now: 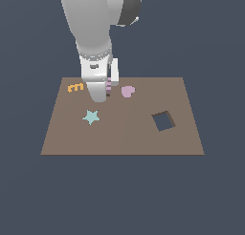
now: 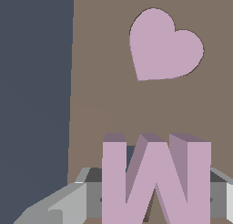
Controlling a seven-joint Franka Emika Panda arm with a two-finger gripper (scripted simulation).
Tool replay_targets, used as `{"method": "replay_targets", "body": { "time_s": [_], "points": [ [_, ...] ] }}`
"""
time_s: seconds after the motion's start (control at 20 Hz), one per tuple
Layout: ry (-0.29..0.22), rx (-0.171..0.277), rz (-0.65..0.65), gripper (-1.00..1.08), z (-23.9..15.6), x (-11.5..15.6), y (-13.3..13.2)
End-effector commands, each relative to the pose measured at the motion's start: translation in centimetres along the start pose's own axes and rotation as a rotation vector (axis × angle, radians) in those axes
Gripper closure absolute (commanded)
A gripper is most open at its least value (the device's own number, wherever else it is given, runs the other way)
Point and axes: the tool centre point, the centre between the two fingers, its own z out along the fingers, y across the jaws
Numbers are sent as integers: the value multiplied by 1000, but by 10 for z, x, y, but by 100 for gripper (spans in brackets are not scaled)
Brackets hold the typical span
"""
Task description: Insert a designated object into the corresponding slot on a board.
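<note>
Just beside pincer [image 1: 106,91]: pink heart [image 1: 128,91]

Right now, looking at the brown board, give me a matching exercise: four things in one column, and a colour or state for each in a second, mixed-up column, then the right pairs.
Things:
1. lilac M-shaped block
2. heart-shaped piece
3. star-shaped piece
4. E-shaped letter

Colour or state:
A. orange, near the board's far corner on the exterior view's left
B. pale teal, lying flat on the board
C. pink, flat on the board beside the gripper
D. held between the gripper's fingers

Pairs: 1-D, 2-C, 3-B, 4-A
</note>
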Motion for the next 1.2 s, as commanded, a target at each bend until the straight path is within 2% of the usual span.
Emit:
{"method": "replay_targets", "body": {
  "time_s": [0.0,0.4,1.05,1.1,1.15],
  "points": [
    [0,0,-41,108,0,-4,4],
    [0,0,-112,108,-1,-10,12],
    [-1,0,-118,108,9,-10,13],
    [-1,0,-118,-92,9,-10,13],
    [-1,0,-118,-92,9,-10,13]
  ]
}}
